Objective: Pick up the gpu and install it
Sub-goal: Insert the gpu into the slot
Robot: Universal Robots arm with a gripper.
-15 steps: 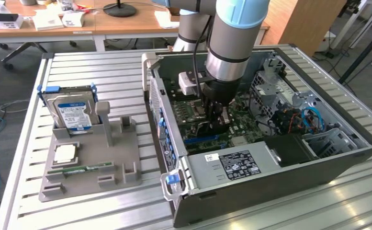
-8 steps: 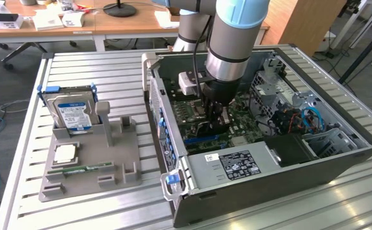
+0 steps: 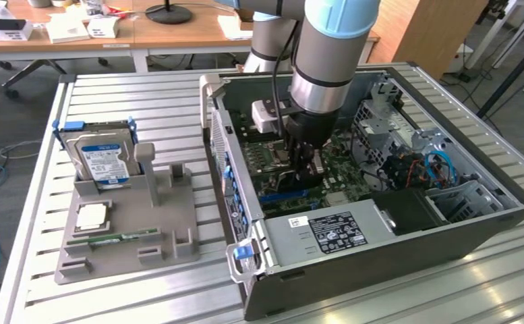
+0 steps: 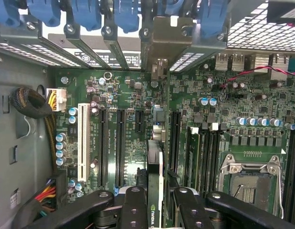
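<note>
GPU, held on edge inside the computer case (image 3: 477,229), low over the motherboard (image 4: 138,95).
Fingers (image 4: 136,205) clamped on the gpu (image 4: 154,162); its long axis runs straight out from them, parallel to the black slots, toward the case's rear wall. Thin dark card, metal bracket (image 4: 164,40) at far end.

The gpu (image 4: 155,157) shows edge-on, its held end hidden between the gripper (image 4: 159,193) links.

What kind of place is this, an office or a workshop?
Probably a robotics lab inside an office: a robot arm reaches into an open computer case on a slatted metal table, with wooden desks and papers behind.
</note>
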